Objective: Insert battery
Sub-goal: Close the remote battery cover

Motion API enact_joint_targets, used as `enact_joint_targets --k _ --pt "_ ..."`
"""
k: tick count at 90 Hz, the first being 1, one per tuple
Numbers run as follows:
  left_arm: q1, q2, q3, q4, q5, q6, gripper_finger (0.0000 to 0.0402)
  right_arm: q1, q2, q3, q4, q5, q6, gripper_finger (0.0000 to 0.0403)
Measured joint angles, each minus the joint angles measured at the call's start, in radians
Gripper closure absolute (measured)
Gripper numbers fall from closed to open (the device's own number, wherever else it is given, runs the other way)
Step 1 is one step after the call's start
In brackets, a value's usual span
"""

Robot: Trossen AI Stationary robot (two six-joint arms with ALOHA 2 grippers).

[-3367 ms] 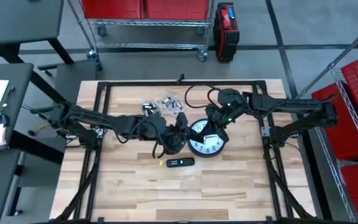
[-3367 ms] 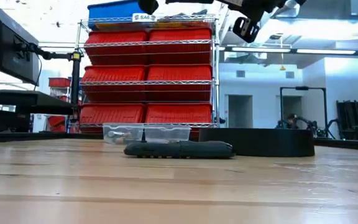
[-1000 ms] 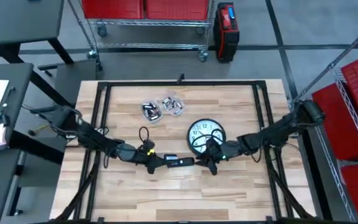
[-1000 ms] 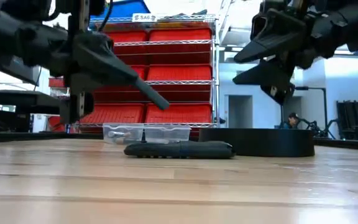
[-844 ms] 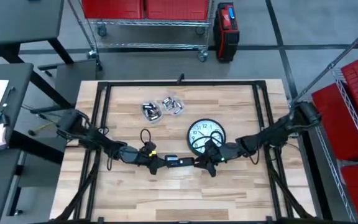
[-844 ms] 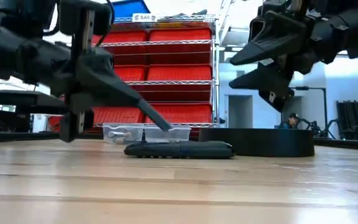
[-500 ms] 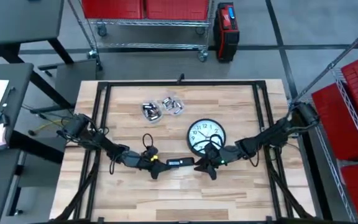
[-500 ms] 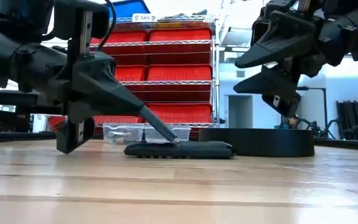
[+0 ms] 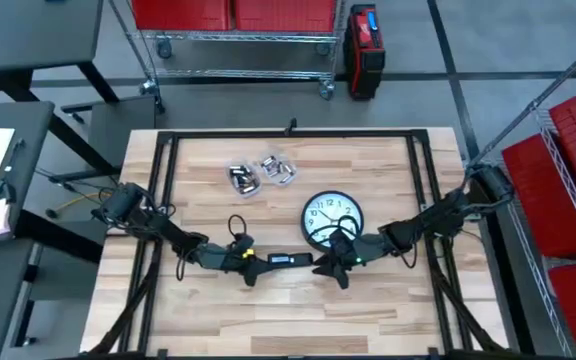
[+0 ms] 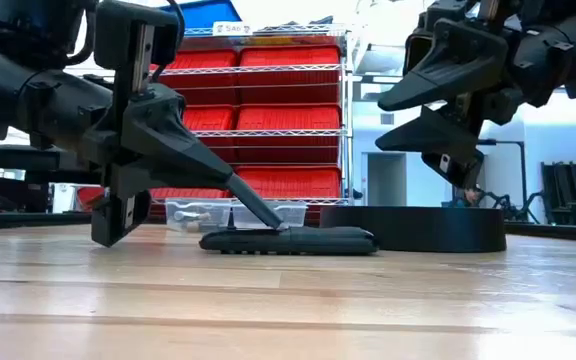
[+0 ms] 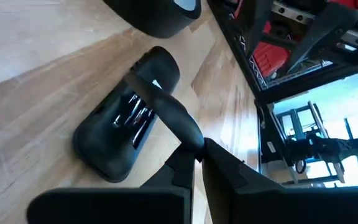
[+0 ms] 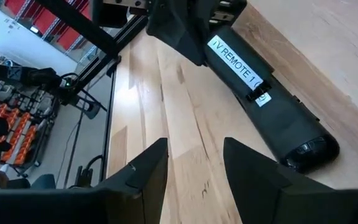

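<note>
A black remote point(image 9: 290, 260) with a white label point(image 12: 236, 61) lies flat on the wooden table, just near of the wall clock point(image 9: 332, 220). My left gripper point(image 9: 256, 268) is closed on a slim dark rod at the remote's left end; the rod point(image 11: 166, 109) slants over the remote. My right gripper point(image 10: 438, 100) is open and hangs above the remote's right end point(image 12: 303, 149), clear of it. I cannot make out a single battery. Two clear boxes point(image 9: 258, 174) of small silver-and-dark pieces stand farther back. My left gripper touches the remote with the tip of the rod only, set on its upturned face point(image 10: 282, 229). The rod slants down from the table's left and lies along the remote. Both fingers are off the remote. The remote stays flat on the table.
The round black-rimmed clock lies face up right behind the remote point(image 10: 413, 228). Black frame rails point(image 9: 163, 200) run along the table's left, right and far sides. Bare wood point(image 9: 298, 315) stretches toward the near edge.
My left gripper has come down and slightly toward the near edge, staying closed on the dark rod; the rod's tip has dropped from well above the remote onto its top. The remote has not moved. My right gripper has kept about where it was.
</note>
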Motion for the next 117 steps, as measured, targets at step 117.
enact_joint_targets --k 117 --pt "0.014 0.004 0.062 -0.089 0.061 0.094 0.0401 0.001 0.000 0.000 -0.009 -0.008 0.000 0.0259"
